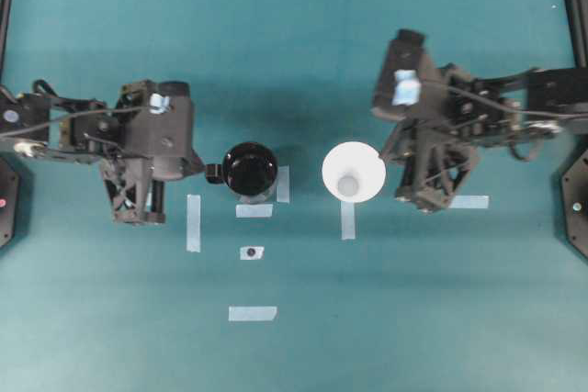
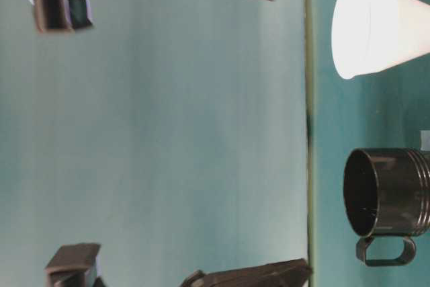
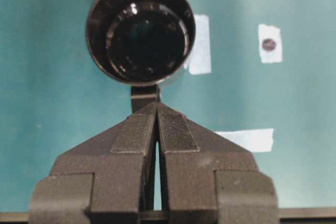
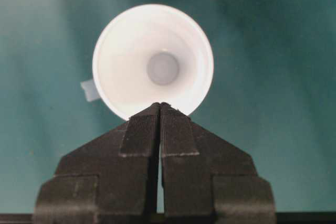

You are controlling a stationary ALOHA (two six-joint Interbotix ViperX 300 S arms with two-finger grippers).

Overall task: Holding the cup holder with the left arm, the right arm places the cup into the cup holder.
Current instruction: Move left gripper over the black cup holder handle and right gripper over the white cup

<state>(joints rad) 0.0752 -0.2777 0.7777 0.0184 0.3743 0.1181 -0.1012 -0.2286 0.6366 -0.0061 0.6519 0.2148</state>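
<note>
Both grippers are clenched on nothing: in the overhead view the left gripper (image 3: pixel 157 109) sits just left of the holder (image 3: pixel 140 30), the right gripper (image 4: pixel 160 109) just right of the cup (image 4: pixel 153 61).

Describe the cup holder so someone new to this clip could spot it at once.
On the teal table, look between the two black arms, left of centre in the overhead view. The cup holder stands there on pale tape strips, just off the shut left gripper. Unlike the white cup beside it, it is glossy black, straight-walled, with a small handle tab facing the left gripper.
</note>
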